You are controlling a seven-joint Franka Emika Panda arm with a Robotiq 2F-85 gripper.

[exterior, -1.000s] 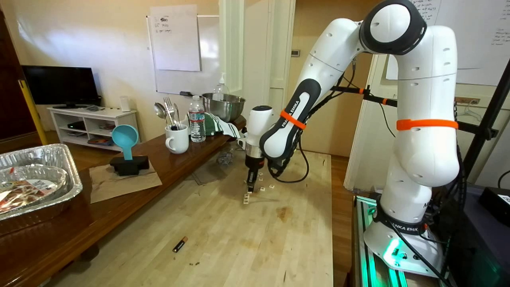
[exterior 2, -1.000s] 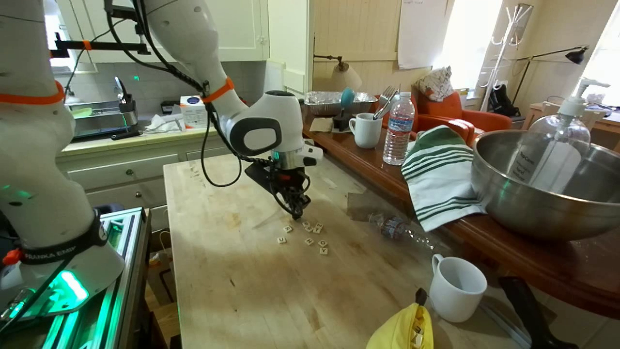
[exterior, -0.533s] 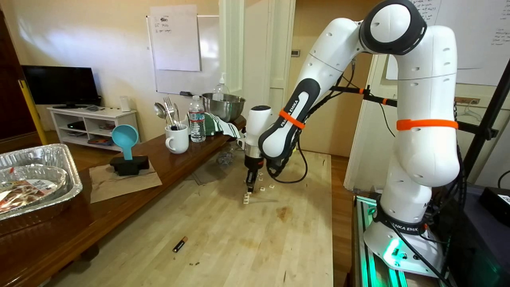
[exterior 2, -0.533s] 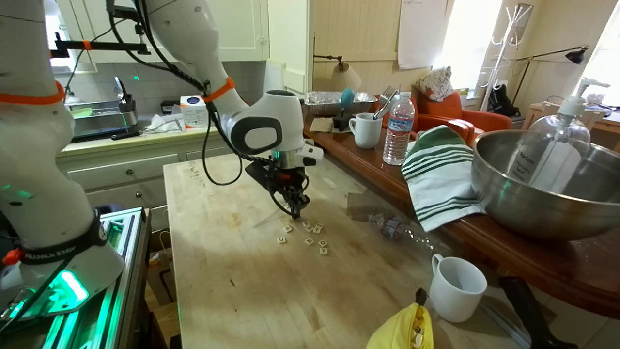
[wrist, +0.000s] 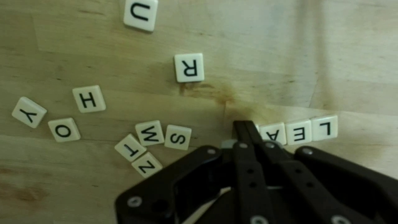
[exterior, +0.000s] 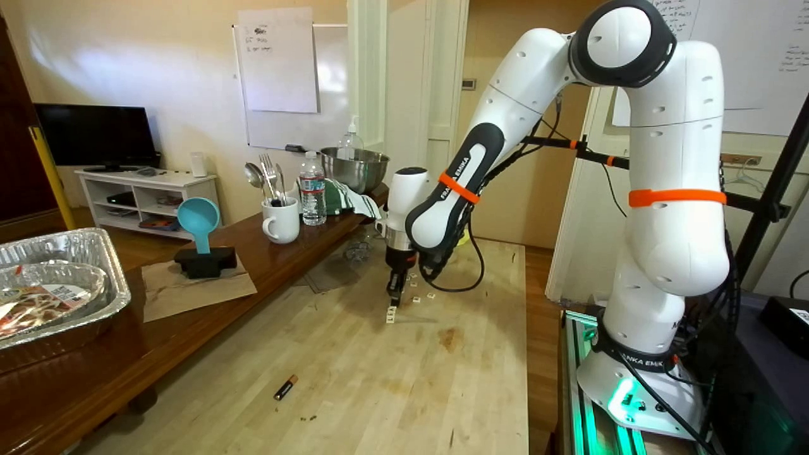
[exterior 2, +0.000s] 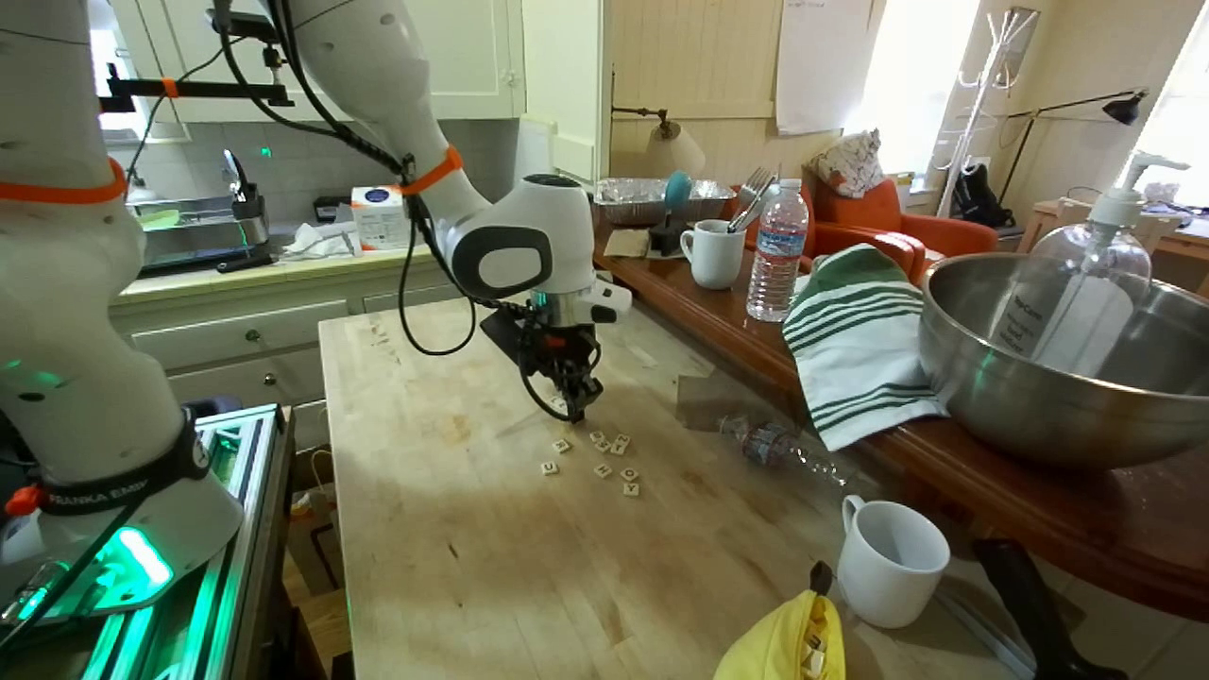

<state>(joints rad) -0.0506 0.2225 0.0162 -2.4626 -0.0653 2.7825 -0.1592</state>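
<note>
Where the closed gripper (wrist: 244,124) hangs, ivory tiles (wrist: 298,132), "LEA"

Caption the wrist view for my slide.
Closed gripper at one end of a letter-tile row showing L, E and A, with more tiles scattered across the wooden tabletop.

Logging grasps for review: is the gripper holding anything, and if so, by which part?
Nothing is held: the gripper has its jaws closed together, near the A letter tile.
</note>
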